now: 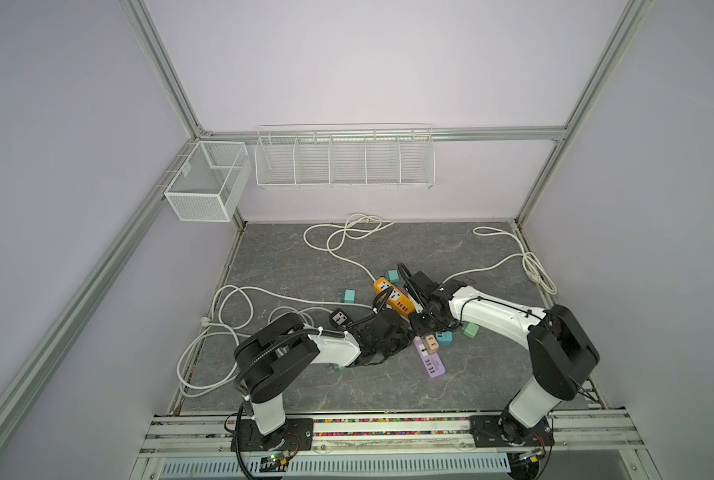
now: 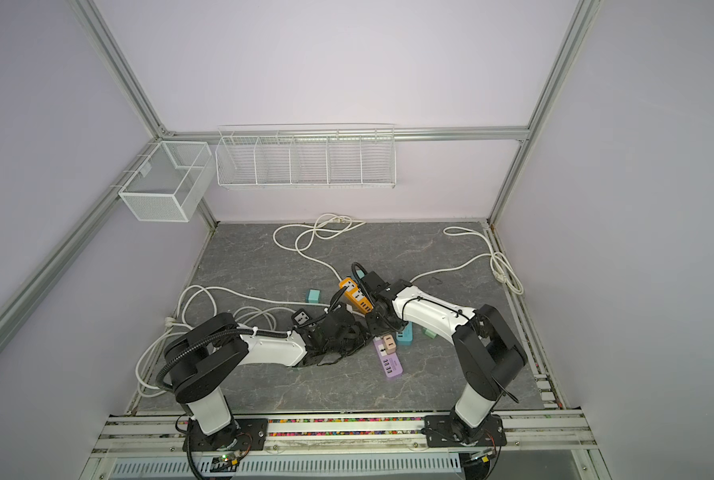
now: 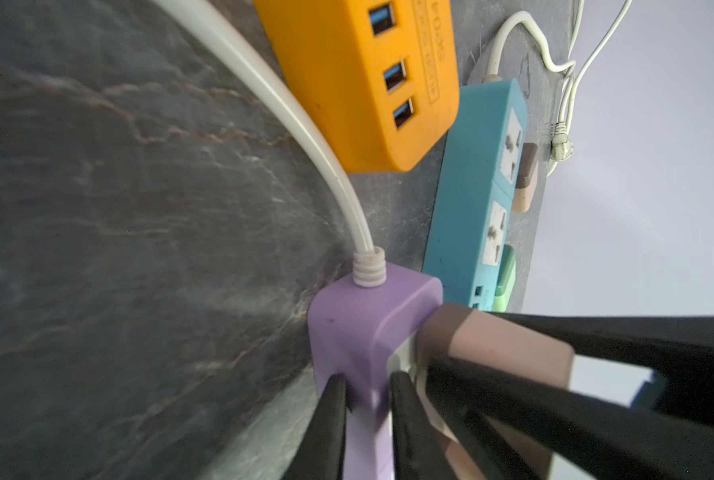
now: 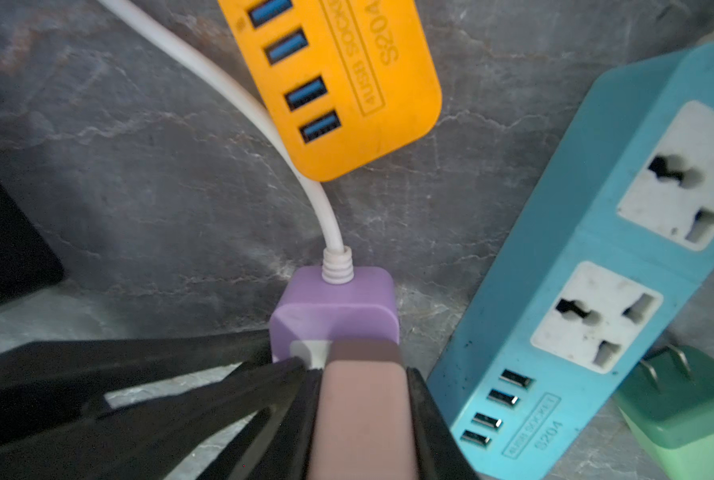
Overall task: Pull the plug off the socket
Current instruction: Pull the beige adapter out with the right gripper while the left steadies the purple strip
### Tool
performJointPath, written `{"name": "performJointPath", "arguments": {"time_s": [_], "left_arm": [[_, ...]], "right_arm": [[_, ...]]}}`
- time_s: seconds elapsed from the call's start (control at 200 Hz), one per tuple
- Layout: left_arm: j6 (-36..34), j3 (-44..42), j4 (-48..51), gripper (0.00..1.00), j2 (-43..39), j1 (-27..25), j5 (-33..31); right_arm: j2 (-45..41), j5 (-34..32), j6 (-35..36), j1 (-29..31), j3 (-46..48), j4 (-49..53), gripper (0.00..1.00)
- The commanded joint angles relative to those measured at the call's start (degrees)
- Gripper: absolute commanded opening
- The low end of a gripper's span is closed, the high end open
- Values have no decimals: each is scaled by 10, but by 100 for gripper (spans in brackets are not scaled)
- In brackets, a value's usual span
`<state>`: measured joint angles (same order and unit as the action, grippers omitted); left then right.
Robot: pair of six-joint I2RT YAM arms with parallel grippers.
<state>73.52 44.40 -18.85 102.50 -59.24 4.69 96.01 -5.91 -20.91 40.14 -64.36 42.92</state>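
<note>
On the desk [image 1: 305,257], left pincer [image 3: 368,380] at nine o'clock grips the purple strip [image 3: 347,328]; right pincer [image 4: 361,374], clamping the plug [image 4: 363,415], should pull straight off.

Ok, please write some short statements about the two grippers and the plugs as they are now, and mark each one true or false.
1. The right gripper is closed on the pink plug. True.
2. The left gripper holds the orange power strip. False: it clamps the purple power strip.
3. The pink plug is already out of the purple power strip. False: it is seated in that strip's socket.
4. A green plug lies loose beside the blue power strip. True.
</note>
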Motion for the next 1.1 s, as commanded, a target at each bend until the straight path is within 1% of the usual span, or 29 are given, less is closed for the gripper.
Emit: {"name": "performJointPath", "arguments": {"time_s": [0.0, 0.075, 0.23, 0.28, 0.35, 0.4, 0.495, 0.655, 0.74, 0.805, 0.975, 1.095], "left_arm": [[12, -14, 113, 19, 40, -1, 7], [14, -15, 111, 19, 42, -1, 8], [15, -9, 113, 19, 50, -1, 14], [15, -10, 115, 19, 49, -1, 12], [15, -10, 119, 19, 47, -1, 10], [15, -10, 121, 19, 46, -1, 10], [14, -8, 123, 19, 49, -1, 11], [15, -6, 123, 19, 49, -1, 11], [12, -2, 127, 19, 46, -1, 9], [8, 3, 130, 19, 46, -1, 10], [-13, 29, 134, 19, 44, -1, 14], [-37, 66, 167, 19, 39, -1, 11]], "right_arm": [[-34, -25, 9, -19, -11, 9, 25], [-34, -19, 7, -15, -10, 6, 25], [-22, 28, -11, 3, 2, -19, 24], [-23, 20, -9, 5, 1, -15, 24], [-32, -12, -1, 2, 1, -4, 24], [-39, -24, 6, -6, 1, 1, 25], [-47, -20, 8, -22, 1, 6, 25], [-38, -3, 5, -8, -2, -4, 24], [-42, -9, 6, -8, -6, 5, 24], [-60, -12, 9, -14, -5, 7, 24], [-98, 8, 14, -41, -15, 21, 25], [-125, 38, 11, -69, -11, 12, 25]]}}
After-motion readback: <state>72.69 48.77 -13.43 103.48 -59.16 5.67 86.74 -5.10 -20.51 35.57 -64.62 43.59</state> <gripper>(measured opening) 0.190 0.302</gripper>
